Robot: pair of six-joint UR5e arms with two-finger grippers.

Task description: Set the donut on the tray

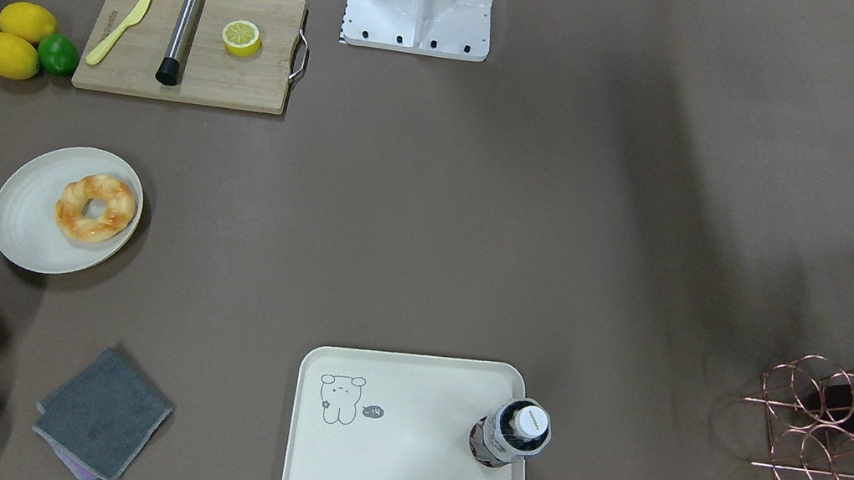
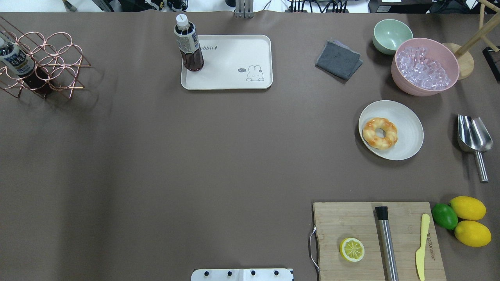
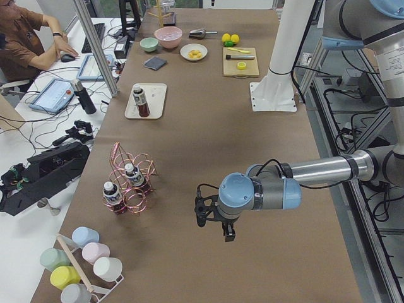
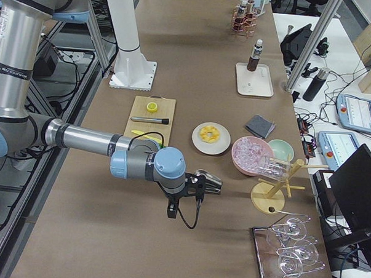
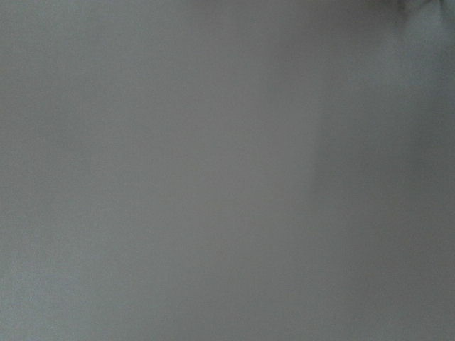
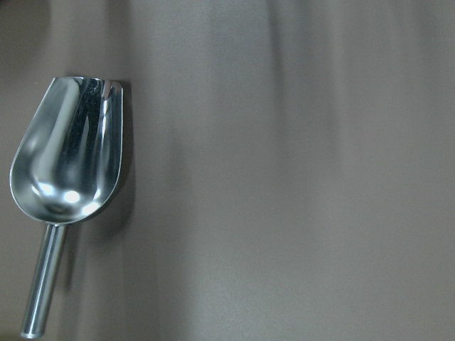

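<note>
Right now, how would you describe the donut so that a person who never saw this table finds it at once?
In the overhead view, find the pink bowl of ice at the far right. Nearer the robot is an off-white plate, and the donut lies on it. It alone is a golden ring with orange-brown patches, unlike the halved lemon.

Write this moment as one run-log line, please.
donut: on plate | tray: one bottle on it | left arm, right arm: clear of donut | pick: not begun

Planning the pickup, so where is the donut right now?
In the overhead view the donut lies on the round plate at right, between the pink bowl and the cutting board.
</note>
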